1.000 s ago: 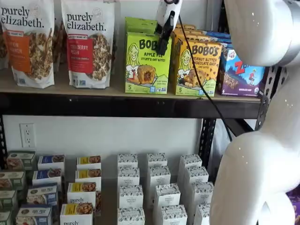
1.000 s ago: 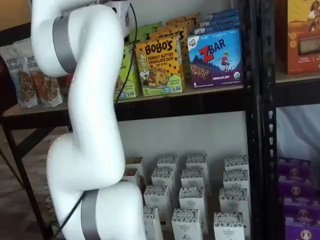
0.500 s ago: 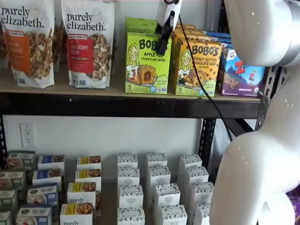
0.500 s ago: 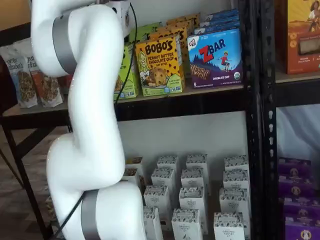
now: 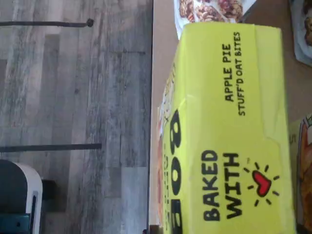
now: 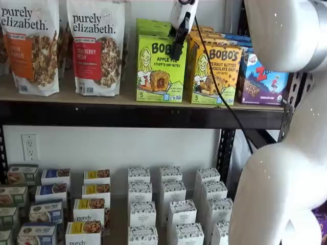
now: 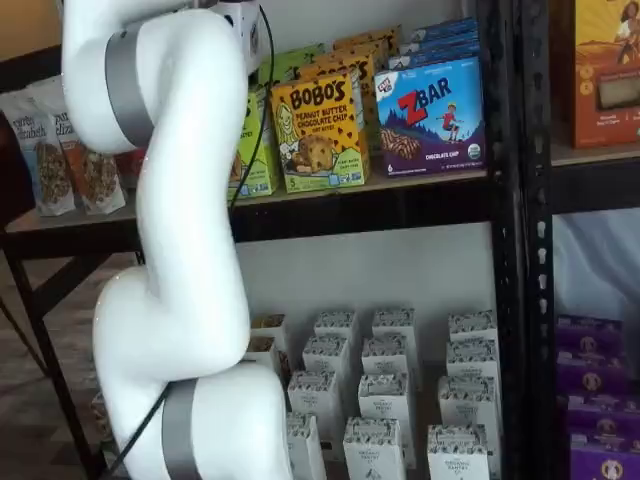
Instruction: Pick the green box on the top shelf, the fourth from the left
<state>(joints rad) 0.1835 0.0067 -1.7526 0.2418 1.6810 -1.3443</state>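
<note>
The green box [image 6: 159, 71] stands upright on the top shelf [image 6: 143, 115], printed "BOBO'S APPLE PIE", with more green boxes behind it. It also shows in a shelf view [image 7: 257, 150], half hidden by my arm, and a printed face of it takes up much of the right half of the wrist view [image 5: 229, 136]. My gripper [image 6: 176, 53] hangs from the view's top edge at the box's upper right corner, in front of its face. Only a black finger shows side-on, so I cannot tell whether it is open or shut. It holds nothing that I can see.
An orange-yellow Bobo's peanut butter box [image 6: 215, 74] and a blue Zbar box [image 6: 263, 79] stand right of the green box. Purely Elizabeth bags [image 6: 97, 46] stand to its left. My white arm [image 7: 180, 230] blocks part of the shelf. Small white cartons [image 6: 173, 209] fill the lower level.
</note>
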